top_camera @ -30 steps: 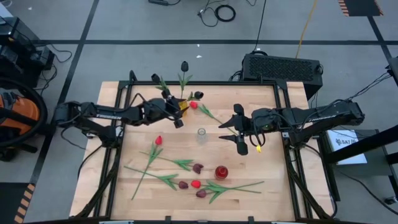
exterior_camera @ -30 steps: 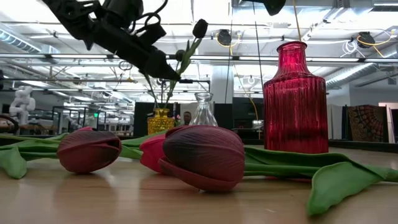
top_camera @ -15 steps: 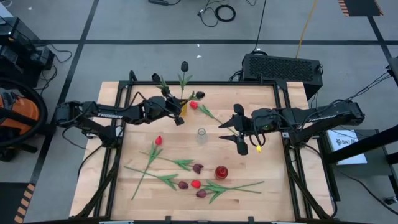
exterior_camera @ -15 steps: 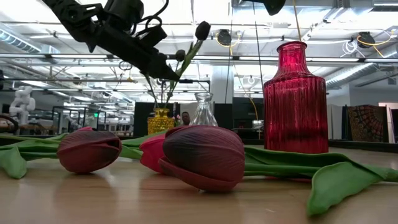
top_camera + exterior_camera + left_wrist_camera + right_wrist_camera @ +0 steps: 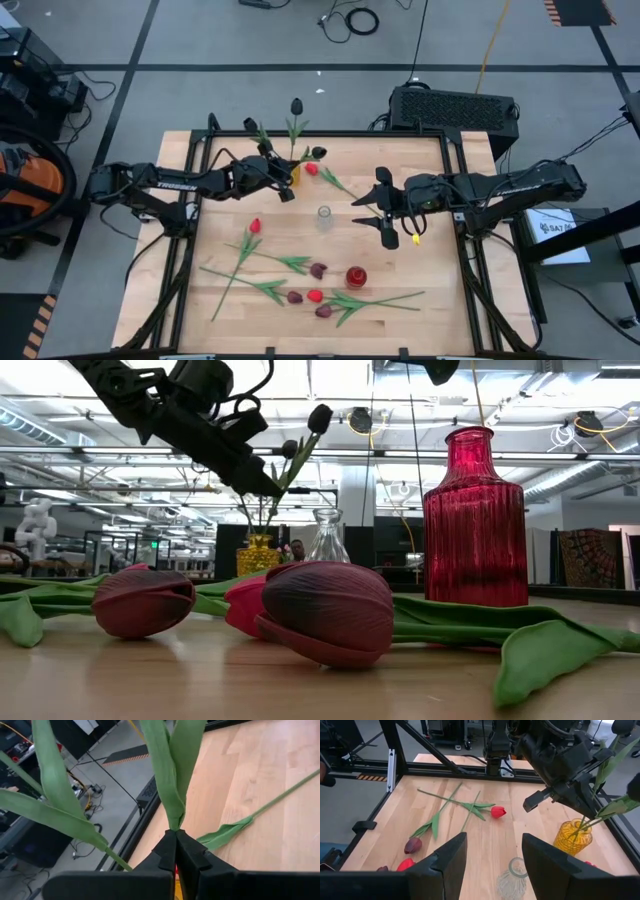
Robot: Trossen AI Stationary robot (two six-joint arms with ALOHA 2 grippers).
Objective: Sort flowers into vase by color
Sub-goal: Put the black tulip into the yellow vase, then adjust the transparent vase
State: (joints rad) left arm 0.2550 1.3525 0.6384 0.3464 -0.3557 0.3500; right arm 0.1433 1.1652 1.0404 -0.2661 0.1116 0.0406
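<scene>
We see the left hand (image 5: 176,851), clamped on a dark tulip (image 5: 297,105) stem above the yellow vase (image 5: 572,835), shift slightly left; the right hand (image 5: 492,865) hovers open.

The left gripper (image 5: 283,177), closed on the stem of a near-black tulip (image 5: 320,418), sits slightly farther toward the left side of the table than a second ago. The stem now leans more steeply (its head shows lower-left of its earlier spot in the low view) over the yellow vase (image 5: 258,554).
</scene>
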